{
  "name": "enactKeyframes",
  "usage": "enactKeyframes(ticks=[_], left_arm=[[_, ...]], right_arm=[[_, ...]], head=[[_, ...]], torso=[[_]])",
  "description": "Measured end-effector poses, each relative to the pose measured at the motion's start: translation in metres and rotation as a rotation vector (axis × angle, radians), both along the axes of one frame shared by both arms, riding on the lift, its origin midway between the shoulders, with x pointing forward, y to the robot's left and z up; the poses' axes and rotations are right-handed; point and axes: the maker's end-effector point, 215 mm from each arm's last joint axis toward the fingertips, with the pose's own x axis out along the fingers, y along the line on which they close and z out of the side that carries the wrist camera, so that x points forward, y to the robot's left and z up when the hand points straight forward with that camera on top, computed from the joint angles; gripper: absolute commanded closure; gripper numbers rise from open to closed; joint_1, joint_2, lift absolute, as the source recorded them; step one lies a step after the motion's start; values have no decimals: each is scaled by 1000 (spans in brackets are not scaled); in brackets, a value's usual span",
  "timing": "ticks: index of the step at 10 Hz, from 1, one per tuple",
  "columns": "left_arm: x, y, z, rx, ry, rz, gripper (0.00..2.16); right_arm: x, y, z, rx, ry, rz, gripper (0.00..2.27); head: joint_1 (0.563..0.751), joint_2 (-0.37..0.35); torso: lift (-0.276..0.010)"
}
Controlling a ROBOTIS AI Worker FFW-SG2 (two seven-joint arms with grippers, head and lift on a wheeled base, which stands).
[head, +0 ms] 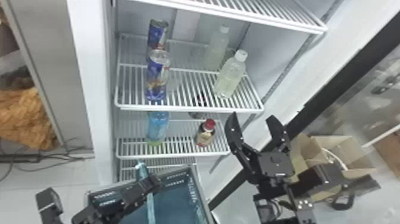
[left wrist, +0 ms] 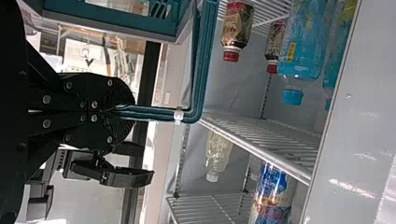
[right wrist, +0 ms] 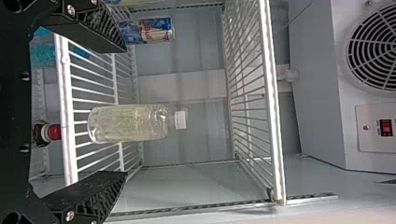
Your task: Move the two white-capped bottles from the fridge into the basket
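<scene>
Clamping the handle (head: 151, 205) of the basket (head: 201, 190) with the left gripper (head: 151, 182), lower than the middle shelf (head: 190, 109); holding the right gripper (head: 253, 119) spread open near that shelf's front right corner; on its right part, two white-capped bottles (head: 229, 77)

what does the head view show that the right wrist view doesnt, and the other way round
Head view: the basket, the left gripper at its handle, and a cardboard box on the right.
Right wrist view: a round fan grille and a red switch.
Both: the front white-capped bottle upright on its fridge shelf, a red-capped bottle one shelf lower, and the open right gripper.
</scene>
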Motion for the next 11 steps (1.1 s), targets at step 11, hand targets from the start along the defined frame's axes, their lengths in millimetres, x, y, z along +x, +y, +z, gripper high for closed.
enactKeyframes(ticks=[11], left_arm=[[0, 2, 1, -6, 1, 4, 1184]], right_arm=[[21, -7, -14, -16, 21, -10, 101]], head=[[695, -350]], torso=[[0]])
